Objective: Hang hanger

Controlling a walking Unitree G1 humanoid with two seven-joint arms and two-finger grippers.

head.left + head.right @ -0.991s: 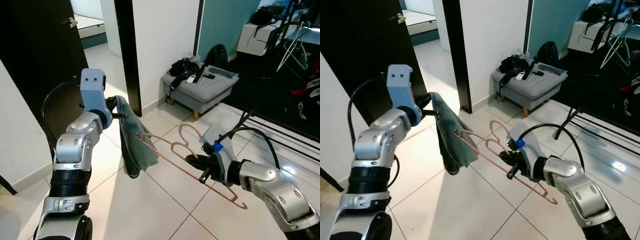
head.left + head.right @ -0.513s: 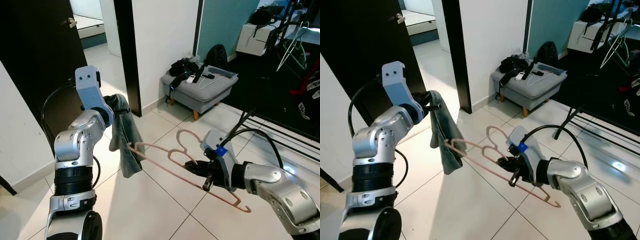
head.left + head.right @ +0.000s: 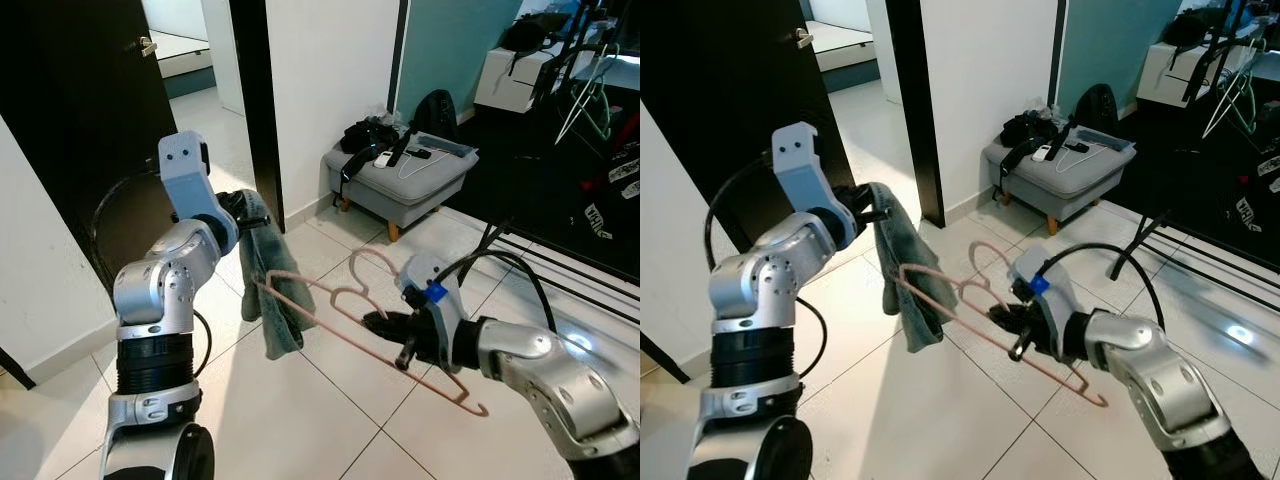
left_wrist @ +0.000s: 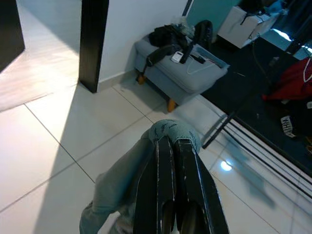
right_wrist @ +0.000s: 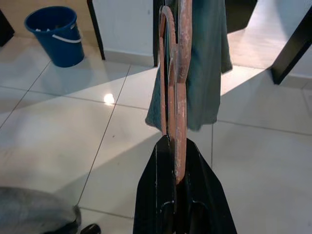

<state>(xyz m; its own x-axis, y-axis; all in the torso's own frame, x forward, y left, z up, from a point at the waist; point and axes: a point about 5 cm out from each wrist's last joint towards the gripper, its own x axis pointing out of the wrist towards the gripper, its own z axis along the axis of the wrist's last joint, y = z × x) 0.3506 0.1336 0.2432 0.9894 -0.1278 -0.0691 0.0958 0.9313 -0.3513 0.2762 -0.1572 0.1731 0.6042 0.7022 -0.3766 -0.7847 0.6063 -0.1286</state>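
Pink plastic hanger (image 3: 345,300) clamped in right pincer (image 3: 385,325), one end in front of grey-blue garment (image 3: 268,285); left pincer (image 3: 243,200) clamped on garment top, holding it up in folds.

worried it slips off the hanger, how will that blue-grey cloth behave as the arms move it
The cloth is probably floppy: it hangs in limp folds from the left gripper. It looks light, not yet on the thin pink hanger. Once draped on the hanger, it may slide off if the right gripper tilts it.

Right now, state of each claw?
Left claw: shut on the grey-blue cloth.
Right claw: shut on the pink hanger.
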